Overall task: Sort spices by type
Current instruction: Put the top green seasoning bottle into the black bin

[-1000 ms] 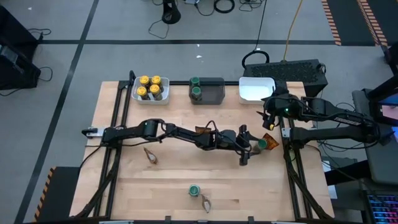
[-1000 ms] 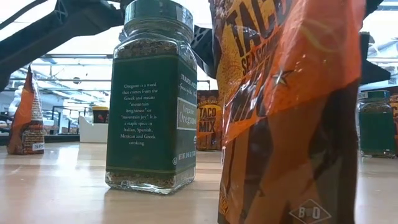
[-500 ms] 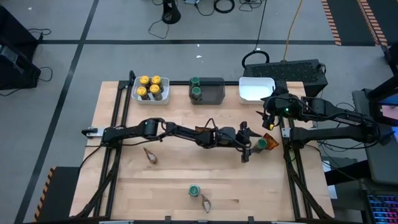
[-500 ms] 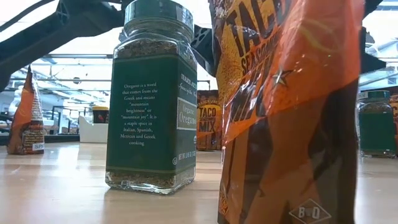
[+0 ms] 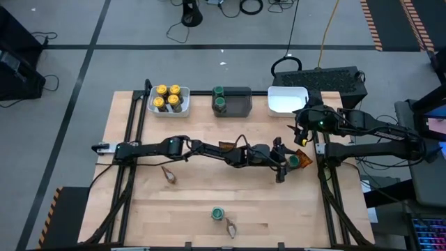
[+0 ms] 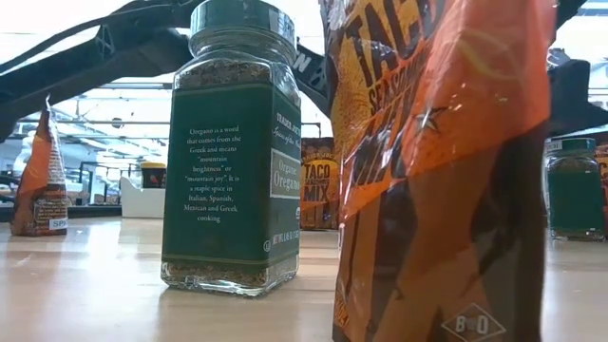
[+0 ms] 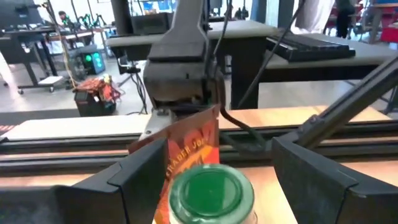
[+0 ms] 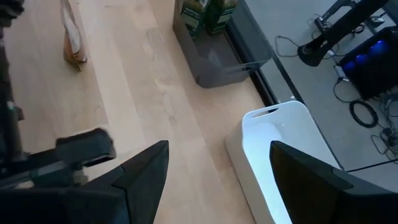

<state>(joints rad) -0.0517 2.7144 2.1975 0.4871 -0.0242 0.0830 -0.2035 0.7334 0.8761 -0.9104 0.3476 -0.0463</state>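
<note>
The wooden table (image 5: 195, 202) carries three bins along its far edge: a white bin (image 5: 168, 100) at the left packed with yellow-lidded jars (image 5: 167, 97), a dark grey bin (image 5: 232, 101) in the middle with two green-lidded jars (image 5: 219, 97) in its left end, and a white bin (image 5: 287, 100) at the right. The left arm stretches across the table to the right side, where the left gripper (image 5: 283, 164) has its fingers spread, one on each side of a green-lidded jar (image 7: 210, 191) that stands between them, untouched, with an orange packet (image 7: 186, 149) just behind it. The right gripper (image 5: 301, 132) hovers near the right white bin (image 8: 283, 155), fingers spread and empty. Another green-lidded jar (image 5: 217, 213) and packet (image 5: 230, 226) sit at the near edge, and a packet (image 5: 168, 173) lies left of centre.
</note>
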